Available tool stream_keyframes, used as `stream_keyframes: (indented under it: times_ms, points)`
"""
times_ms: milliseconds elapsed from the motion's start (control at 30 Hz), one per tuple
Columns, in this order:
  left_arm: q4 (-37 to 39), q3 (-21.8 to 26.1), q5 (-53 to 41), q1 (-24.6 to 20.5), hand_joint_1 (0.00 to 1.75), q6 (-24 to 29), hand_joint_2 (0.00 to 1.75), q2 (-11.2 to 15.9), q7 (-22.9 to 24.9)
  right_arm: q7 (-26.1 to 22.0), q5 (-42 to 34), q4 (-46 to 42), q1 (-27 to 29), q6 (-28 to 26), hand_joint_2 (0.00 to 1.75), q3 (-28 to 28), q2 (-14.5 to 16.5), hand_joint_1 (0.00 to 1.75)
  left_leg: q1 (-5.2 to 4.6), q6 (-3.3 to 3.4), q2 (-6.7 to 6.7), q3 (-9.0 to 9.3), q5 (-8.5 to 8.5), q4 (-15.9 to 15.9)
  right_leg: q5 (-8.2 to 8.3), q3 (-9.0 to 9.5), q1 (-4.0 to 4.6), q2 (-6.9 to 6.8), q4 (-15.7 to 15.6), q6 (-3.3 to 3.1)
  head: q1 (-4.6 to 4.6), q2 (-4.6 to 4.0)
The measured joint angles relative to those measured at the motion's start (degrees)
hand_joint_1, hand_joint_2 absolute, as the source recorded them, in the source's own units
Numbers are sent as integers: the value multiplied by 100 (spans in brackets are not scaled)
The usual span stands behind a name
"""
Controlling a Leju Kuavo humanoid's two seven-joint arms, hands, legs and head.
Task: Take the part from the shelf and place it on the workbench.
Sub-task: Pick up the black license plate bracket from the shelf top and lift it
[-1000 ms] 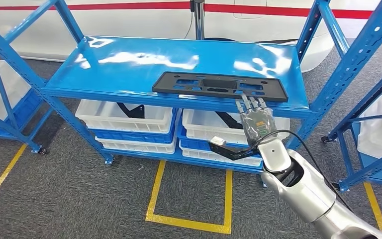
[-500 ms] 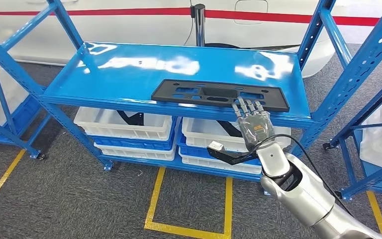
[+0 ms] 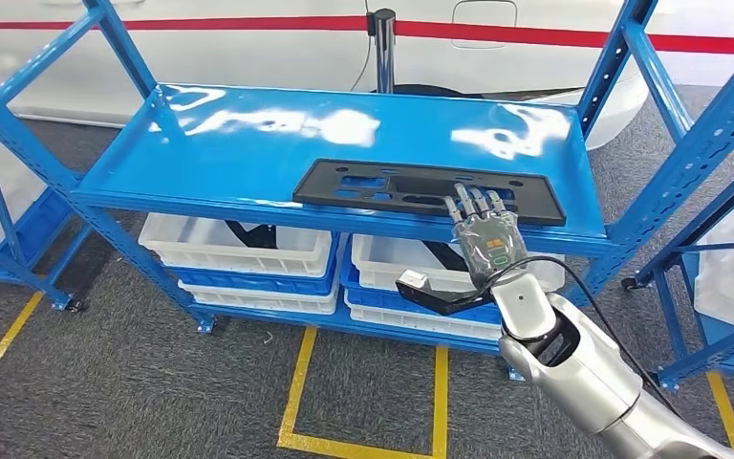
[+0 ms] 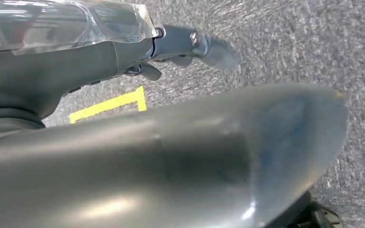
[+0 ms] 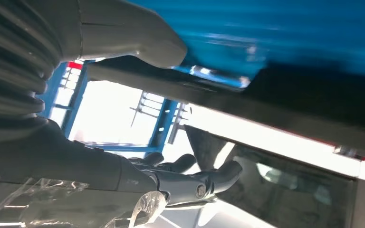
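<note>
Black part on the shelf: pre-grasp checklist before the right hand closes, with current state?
1. Black part lies flat near the front edge of the blue shelf: ok.
2. Right hand at the part's right portion, fingertips over its front edge: ok.
3. Thumb under the shelf edge or the part: cannot tell; right wrist view tilted and blurred.
4. Part actually gripped: not ok, fingers look extended.
5. Left hand hangs over carpet, away from the shelf: ok.
6. Shelf top around the part free of obstacles: ok.
</note>
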Motion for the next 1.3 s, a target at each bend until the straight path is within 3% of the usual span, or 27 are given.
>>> stream_keyframes:
  times_ms: [67,100,200,233,267,300,333,400,433,533,600,700,733,767,800,867,933,1000,1100,1167,1233,1267,1300]
  points:
    - [0,0,-1,9,0,1,0,0,-1,-3,2,-7,1,0,175,-5,0,0,24,17,-5,125,31,-143,-69,17,12,-22,78,48,2,-1]
    - [0,0,-1,7,0,1,0,1,-1,-2,3,-10,-1,1,175,-7,-1,0,42,29,-6,200,46,-217,-183,-64,27,-29,293,56,4,-1]
    - [0,0,0,-1,0,-4,0,-2,-1,1,2,-11,25,5,175,-1,-4,0,37,76,-15,289,8,-258,-615,-647,48,-39,1397,54,4,-1]
    - [0,0,0,5,0,-5,0,-3,-1,0,2,-11,43,7,175,2,-6,0,31,81,-21,307,-14,-254,-622,-785,50,-39,1582,59,4,-1]
    - [0,0,0,15,0,-7,0,-3,-1,-1,2,-11,57,9,175,5,-8,0,28,77,-26,327,-39,-245,-515,-819,51,-40,1550,63,4,0]
    - [0,0,0,24,0,-8,0,-5,-1,-3,2,-11,61,10,175,8,-9,0,29,64,-29,355,-73,-230,-308,-733,51,-42,1285,63,4,0]
    - [0,1,0,29,0,-8,0,-8,-1,-6,3,-11,59,9,175,10,-10,0,30,43,-30,384,-119,-204,-56,-561,50,-49,862,62,5,0]
    - [0,2,0,22,0,-6,0,-13,-1,-11,4,-10,47,9,175,12,-7,0,7,-12,-27,409,-224,-129,221,-237,58,-58,159,34,4,-1]
    - [0,2,1,15,0,-5,0,-14,-1,-13,4,-9,44,9,175,13,-4,0,-4,-35,-26,407,-264,-99,244,-160,65,-59,-3,6,3,-1]
    - [0,3,4,3,0,-2,0,-9,-1,-17,4,-6,31,8,175,13,-2,0,-6,-78,-20,400,-335,-54,187,-142,63,-40,-31,-87,2,0]
    - [0,4,9,-4,0,-1,0,-9,-1,-17,5,-7,12,7,175,11,2,0,20,-156,-18,275,-501,242,165,-112,28,-36,-40,-140,0,-1]
    - [0,4,12,-13,0,-1,0,-14,-1,-26,-1,-5,9,-2,175,13,13,0,122,-309,-14,-390,-938,1443,121,-82,18,-36,-41,-175,-1,-1]
    - [0,4,9,-8,0,-2,0,-14,-1,-31,-11,-5,18,-5,175,15,14,0,150,-334,-14,-590,-977,1726,103,-68,18,-33,-41,-173,-1,0]
    - [0,5,5,-1,0,-2,0,-14,-1,-37,-20,-4,26,-8,175,16,14,0,168,-344,-14,-684,-900,1783,81,-43,17,-28,-41,-166,-2,0]
    - [0,5,2,3,0,-2,0,-14,-1,-40,-28,-4,31,-9,175,18,14,0,177,-340,-15,-653,-710,1594,56,-5,17,-22,-41,-157,-2,0]
    - [0,7,0,4,0,-2,0,-13,-1,-43,-34,-4,25,-12,175,20,15,0,169,-291,-17,-336,-182,732,-1,94,15,-15,-50,-130,-2,-1]
    - [0,7,-1,-2,0,-1,0,-12,-1,-43,-34,-3,14,-20,175,20,15,0,122,-221,-19,-59,70,93,-38,146,18,-10,-70,-91,-1,-1]
    - [0,7,-2,-3,0,-1,0,-12,-1,-46,-37,-1,19,-26,175,20,14,0,77,-170,-19,0,38,-22,-50,150,16,-8,-99,-35,0,-1]
    - [0,9,-2,-2,0,1,0,-14,-1,-52,-48,-1,29,-28,175,14,9,0,102,-97,-19,114,46,-155,-155,127,19,-28,32,43,2,0]
    - [0,10,-2,-10,0,3,0,-17,-1,-55,-83,-1,37,-29,175,11,4,0,107,-44,-16,203,31,-214,-437,-163,37,-41,649,42,3,0]
    - [0,11,-2,-10,0,3,0,-21,-1,-70,-212,0,74,-32,175,11,-3,0,93,-4,-17,250,-10,-214,-703,-621,55,-40,1438,39,3,0]
    - [0,11,-2,-4,0,3,0,-25,-1,-80,-325,0,103,-35,175,11,-7,0,87,1,-20,275,-33,-211,-697,-765,58,-41,1625,41,4,0]
    - [0,11,-2,5,0,2,0,-27,-1,-88,-460,0,128,-38,175,11,-10,0,85,-4,-24,305,-60,-207,-572,-792,57,-42,1576,42,4,0]
